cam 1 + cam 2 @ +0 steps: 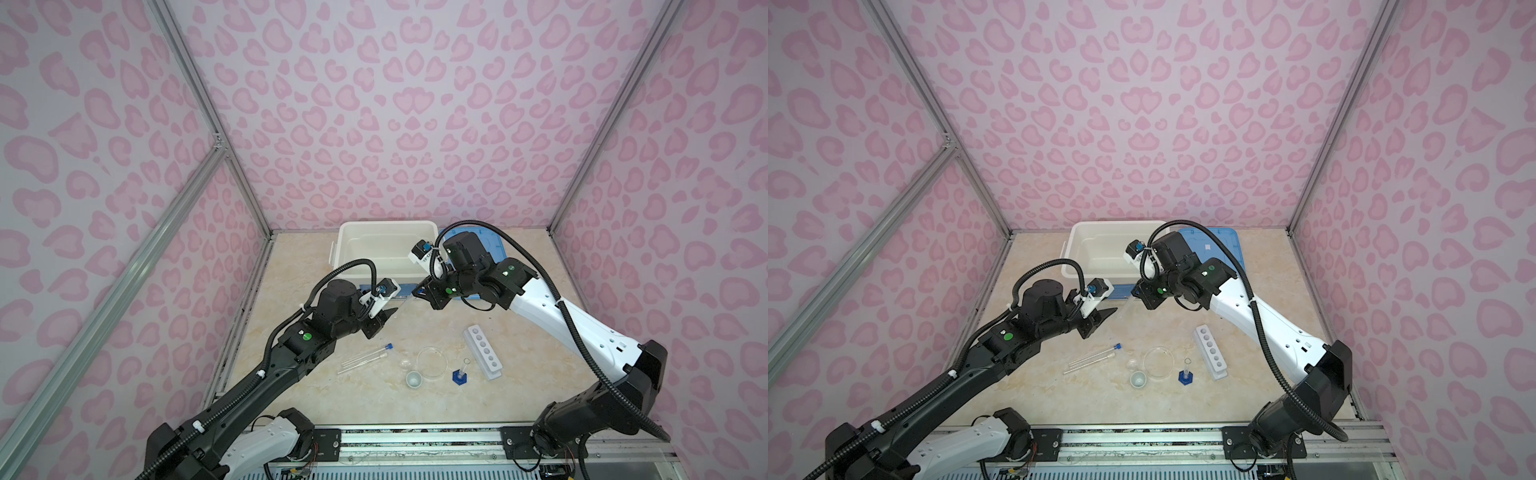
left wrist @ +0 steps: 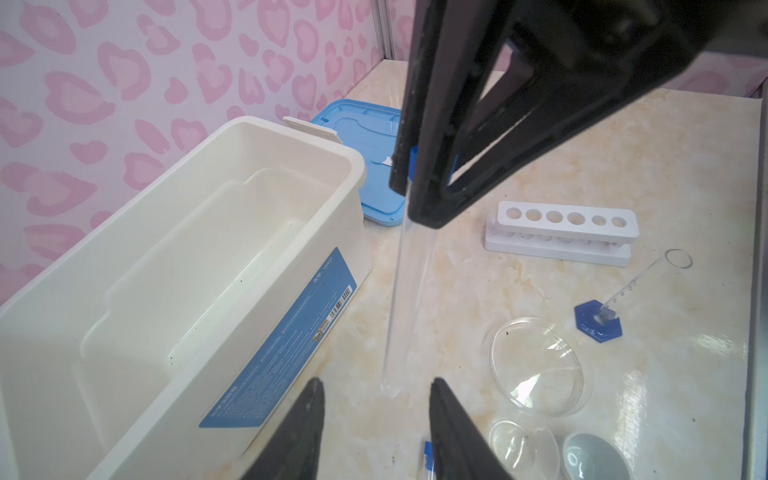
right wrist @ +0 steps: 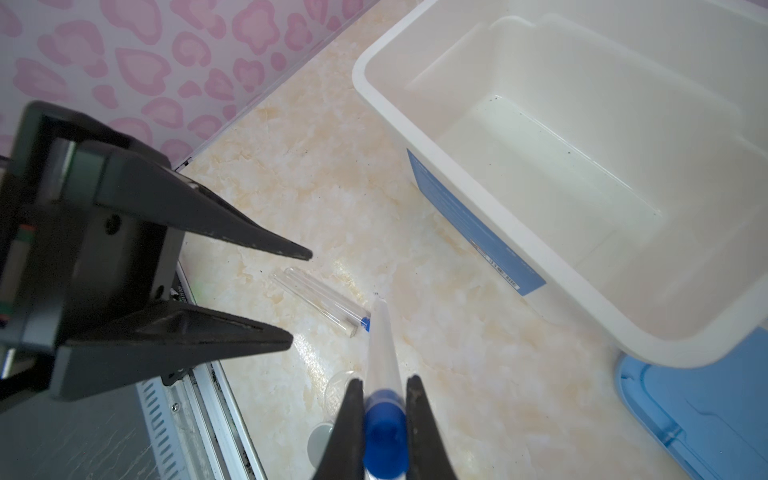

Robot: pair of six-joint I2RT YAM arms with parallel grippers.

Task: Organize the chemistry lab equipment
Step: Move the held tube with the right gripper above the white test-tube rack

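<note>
While the left gripper (image 3: 301, 295) stands with its jaws apart and nothing between them, the rounded end of a clear test tube (image 2: 409, 291) points at that gap from just beyond the fingertips and appears to touch neither. The tube hangs in the air in front of the white bin (image 1: 384, 224), clear of the marble tabletop (image 1: 332, 399). Its long axis runs from the rounded end on the left to its blue cap (image 3: 385, 432) on the right, where the right gripper (image 3: 385, 382) is clamped on it at the cap end. Nearer the robot, the loose test tubes (image 1: 365, 357) lie flat on the left. Then come the tiny white cup (image 1: 414, 379), the clear round dish (image 1: 431, 363), the blue-based cylinder (image 1: 460, 374) and, furthest right, the white six-hole rack (image 1: 482, 351), its holes facing up and all empty. The rack sits on the right arm's side, nearer the robot than the held tube. That arm is therefore the better placed, and the tube would need swinging upright, rounded end down, over a hole.
</note>
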